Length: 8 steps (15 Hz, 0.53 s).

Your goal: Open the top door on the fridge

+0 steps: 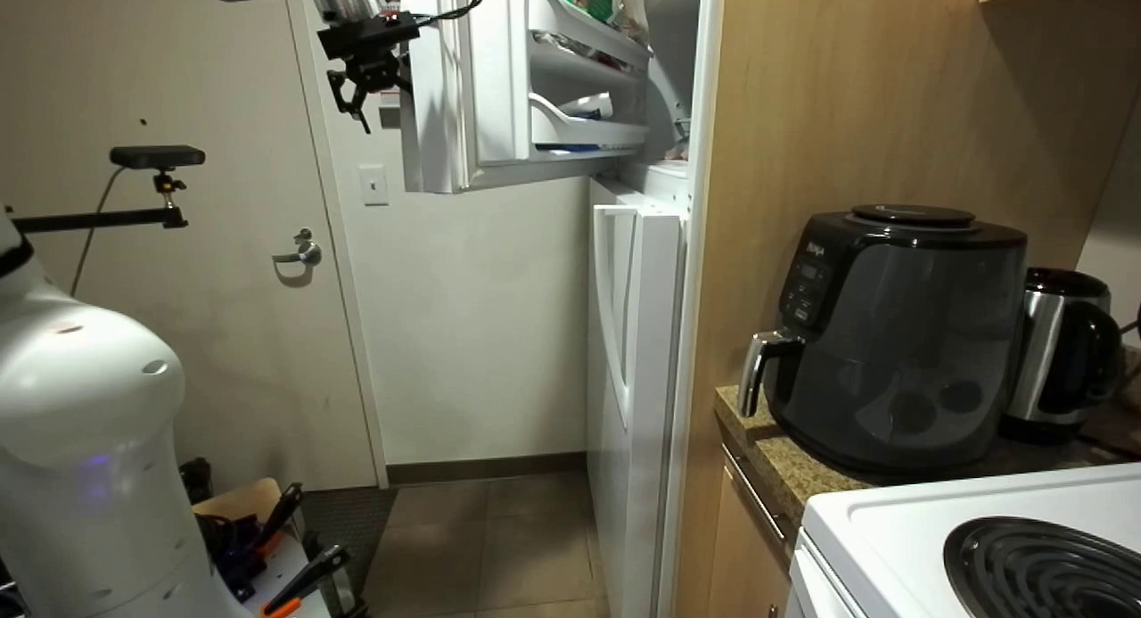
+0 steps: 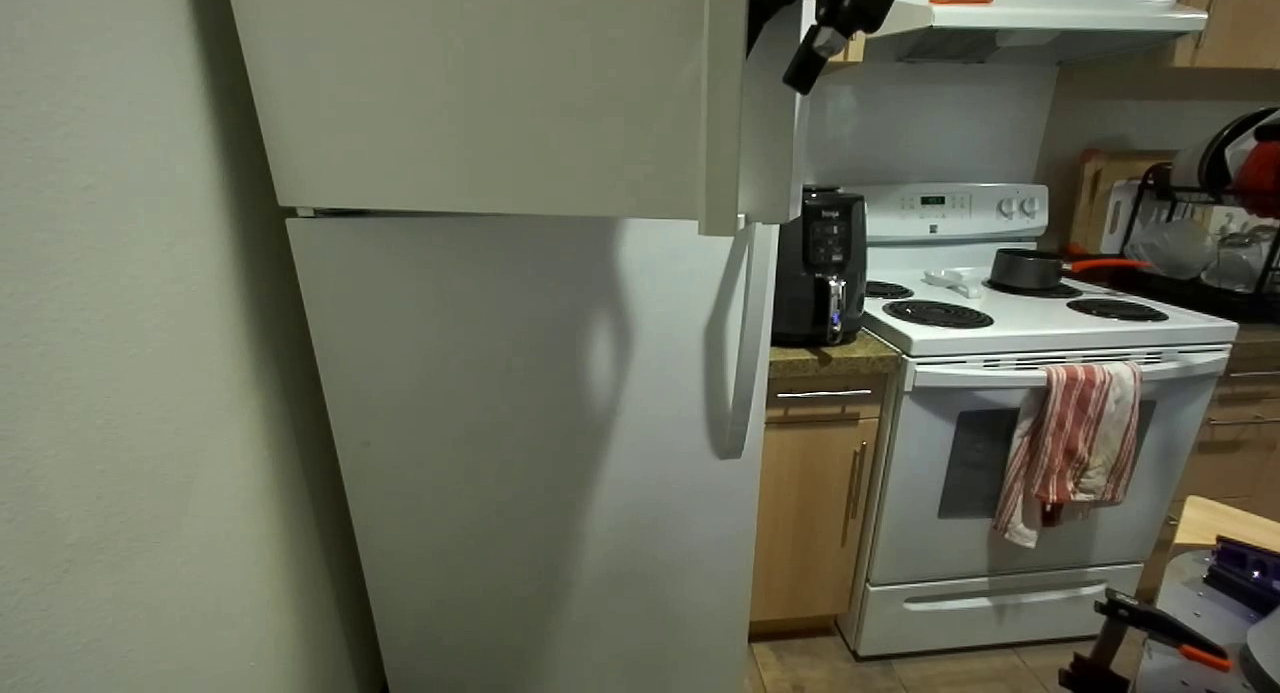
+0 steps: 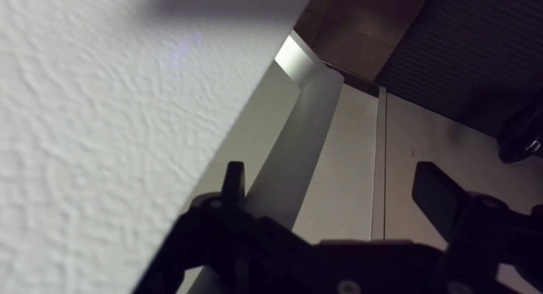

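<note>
The fridge [image 1: 655, 404] is white with two doors and also shows in an exterior view [image 2: 480, 453]. Its top door [image 1: 499, 92] stands swung wide open, with filled white racks on its inner side. Its plain outer face shows in an exterior view [image 2: 480, 93]. The lower door is shut. My gripper [image 1: 383, 101] is at the free edge of the top door, with one finger partly hidden behind it. In the wrist view the gripper [image 3: 330, 171] is open with nothing gripped. White door surface fills the left, and a grey bar, seemingly the handle, passes behind the left finger. Contact cannot be told.
A black air fryer [image 1: 900, 350] and a kettle [image 1: 1061, 350] stand on the counter beside the fridge. A white stove [image 2: 1040, 423] stands past the counter. A closed room door [image 1: 205, 333] and a wall [image 1: 481, 333] lie behind the gripper. A camera [image 1: 159, 157] juts out below the arm.
</note>
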Each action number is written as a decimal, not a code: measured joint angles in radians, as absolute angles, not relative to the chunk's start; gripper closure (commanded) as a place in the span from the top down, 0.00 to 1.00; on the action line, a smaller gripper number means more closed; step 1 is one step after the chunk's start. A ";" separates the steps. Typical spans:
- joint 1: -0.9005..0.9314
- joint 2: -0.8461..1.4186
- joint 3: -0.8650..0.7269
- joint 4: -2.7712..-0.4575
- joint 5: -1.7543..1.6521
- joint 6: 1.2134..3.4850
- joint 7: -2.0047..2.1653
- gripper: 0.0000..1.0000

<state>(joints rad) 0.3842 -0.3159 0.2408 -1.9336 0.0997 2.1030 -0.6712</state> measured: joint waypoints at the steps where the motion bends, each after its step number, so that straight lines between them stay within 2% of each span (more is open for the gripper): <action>1: 0.385 -0.315 0.241 -1.930 0.100 2.093 -0.685 1.00; 3: 0.390 -0.318 0.241 -1.916 0.108 2.035 -0.708 1.00; 8: 0.497 -0.483 0.275 -1.902 0.261 1.641 -0.673 1.00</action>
